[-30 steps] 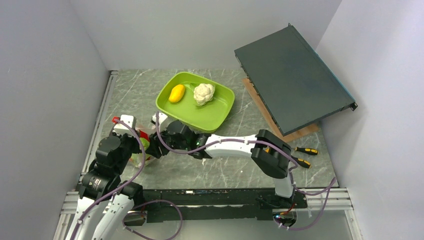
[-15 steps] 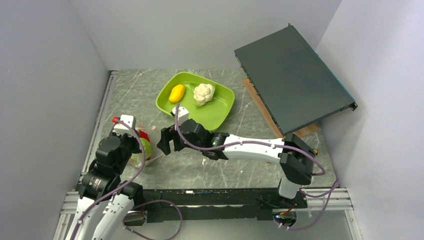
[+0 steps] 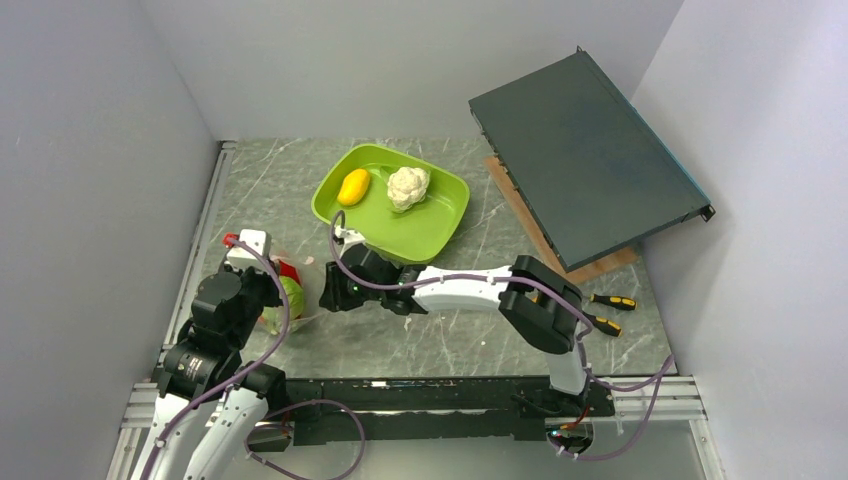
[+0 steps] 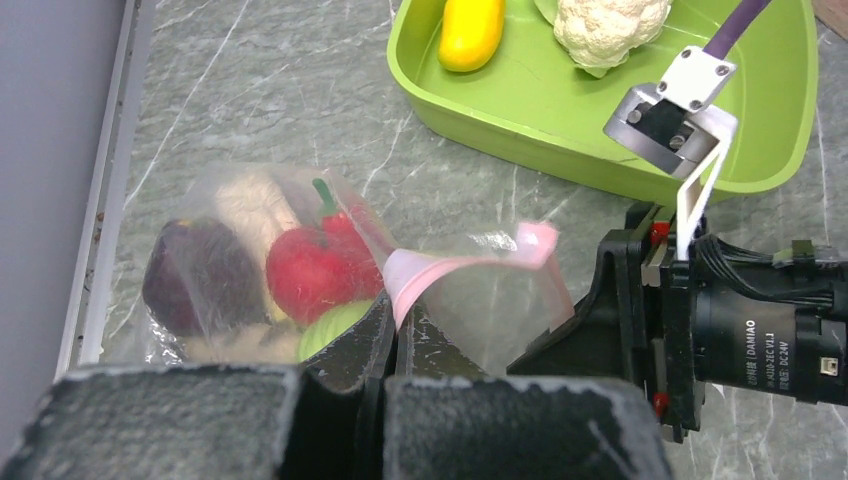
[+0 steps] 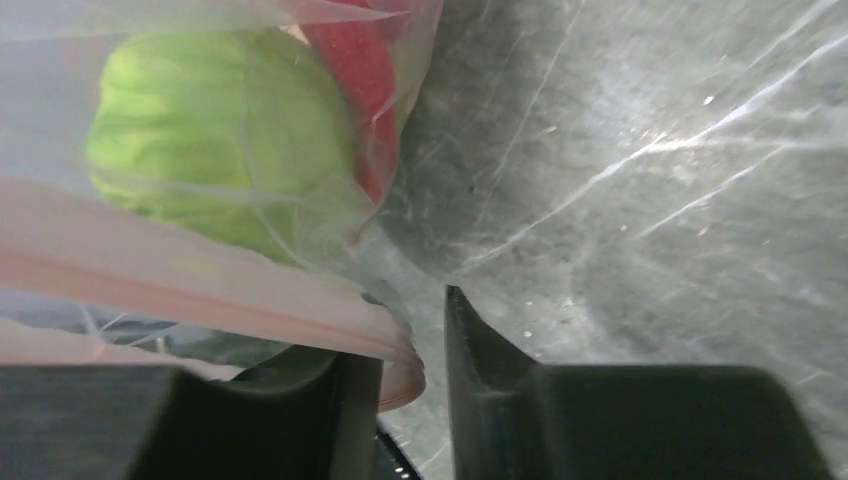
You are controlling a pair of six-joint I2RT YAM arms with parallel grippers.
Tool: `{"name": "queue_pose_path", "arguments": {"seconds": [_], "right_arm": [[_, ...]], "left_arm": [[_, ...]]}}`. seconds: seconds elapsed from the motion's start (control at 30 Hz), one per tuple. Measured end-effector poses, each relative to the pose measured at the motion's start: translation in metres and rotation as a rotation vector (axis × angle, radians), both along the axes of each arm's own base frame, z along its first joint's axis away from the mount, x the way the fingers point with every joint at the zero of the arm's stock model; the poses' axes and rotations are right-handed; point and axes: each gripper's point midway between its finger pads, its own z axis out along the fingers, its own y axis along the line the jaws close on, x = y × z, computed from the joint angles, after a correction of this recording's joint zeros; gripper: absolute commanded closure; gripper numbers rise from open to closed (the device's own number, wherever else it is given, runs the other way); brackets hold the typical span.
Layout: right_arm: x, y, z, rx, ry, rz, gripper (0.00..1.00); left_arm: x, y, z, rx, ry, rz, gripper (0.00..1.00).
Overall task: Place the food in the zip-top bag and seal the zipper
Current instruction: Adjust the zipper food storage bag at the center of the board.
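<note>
Resting on the marbled surface (image 3: 270, 180) near its left edge, the zip-top bag (image 4: 480, 310) is gripped at its mouth.
The lime-green tray (image 3: 440, 235) behind it carries a yellow fruit (image 3: 353, 187) and a white cauliflower (image 3: 408, 187). The bag holds a red (image 4: 310, 272) pepper, a dark purple (image 4: 195, 278) eggplant and a green cabbage (image 5: 200, 140). The left jaws are pressed together on its pink zipper strip (image 4: 450, 263). The right jaws stand slightly apart, with the strip's end between them.

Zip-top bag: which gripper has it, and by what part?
The left gripper holds the zip-top bag, jaws shut on the pink zipper strip at its mouth. The right gripper has jaws apart around the strip, not clamped.
</note>
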Motion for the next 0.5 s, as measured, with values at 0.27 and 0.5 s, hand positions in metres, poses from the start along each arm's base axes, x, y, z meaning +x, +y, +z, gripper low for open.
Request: {"name": "queue_pose_path", "arguments": {"seconds": [0.27,0.5], "right_arm": [[-0.002,0.016,0.057,0.07,-0.08,0.097,1.0],[-0.004,0.025,0.245,0.348,-0.306,0.174,1.0]], "left_arm": [[-0.019,0.014,0.04,-0.071,0.02,0.091,1.0],[-0.054,0.039,0.147,-0.263,-0.136,0.232,1.0]]}}
